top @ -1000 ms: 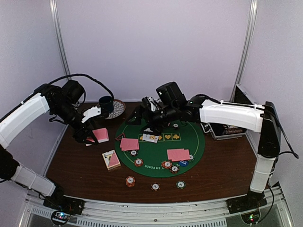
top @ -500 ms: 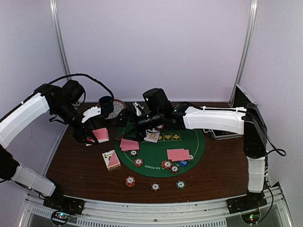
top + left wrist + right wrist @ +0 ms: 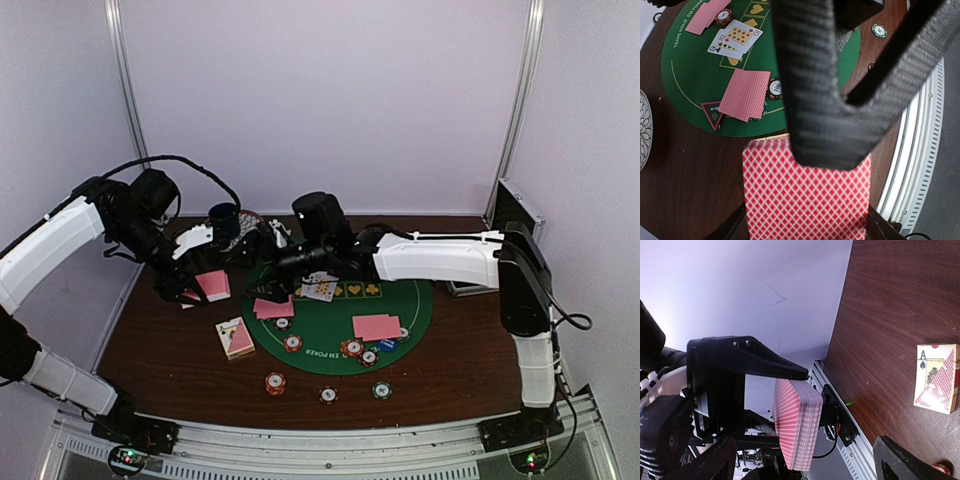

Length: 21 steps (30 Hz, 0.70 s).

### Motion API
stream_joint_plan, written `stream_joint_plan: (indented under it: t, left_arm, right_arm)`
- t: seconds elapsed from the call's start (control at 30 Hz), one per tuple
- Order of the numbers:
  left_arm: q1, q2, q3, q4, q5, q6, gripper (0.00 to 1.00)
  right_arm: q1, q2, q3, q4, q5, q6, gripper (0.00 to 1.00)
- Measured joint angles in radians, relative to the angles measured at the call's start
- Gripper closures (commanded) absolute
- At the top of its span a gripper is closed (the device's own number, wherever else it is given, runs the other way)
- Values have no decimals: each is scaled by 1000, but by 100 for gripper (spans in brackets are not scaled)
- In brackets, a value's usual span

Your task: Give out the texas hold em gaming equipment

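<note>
My left gripper (image 3: pixel 192 285) is shut on a deck of pink-backed cards (image 3: pixel 213 285), held above the wood left of the green felt mat (image 3: pixel 405 300). In the left wrist view the deck (image 3: pixel 805 200) fills the bottom, gripped at its edges by that gripper (image 3: pixel 805 222). My right gripper (image 3: pixel 257 248) stands open, reaching left over the mat's edge toward the deck (image 3: pixel 797 425), a short gap away. Face-up cards (image 3: pixel 320 288), two face-down pairs (image 3: pixel 272 306) (image 3: pixel 376 327), striped chips (image 3: pixel 292 343) (image 3: pixel 275 383) and a triangular marker (image 3: pixel 713 112) lie about.
A card box (image 3: pixel 235 337) lies on the wood near the mat's left edge. The dark blue cup (image 3: pixel 223 217) on its patterned saucer (image 3: pixel 248 232) stands behind my right gripper. The metal case (image 3: pixel 503 212) is at the far right. More chips (image 3: pixel 328 395) (image 3: pixel 381 390) sit near the front.
My right arm has swung left across the mat, open, and now faces the deck in the left gripper. The left arm and deck have not moved.
</note>
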Motion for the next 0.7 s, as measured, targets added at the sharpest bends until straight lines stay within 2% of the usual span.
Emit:
stream_joint_plan:
  t: [0.7]
  left_arm:
    - [0,0,2,0,1,0,100]
  right_arm:
    - [46,211,219,88,-62,125,5]
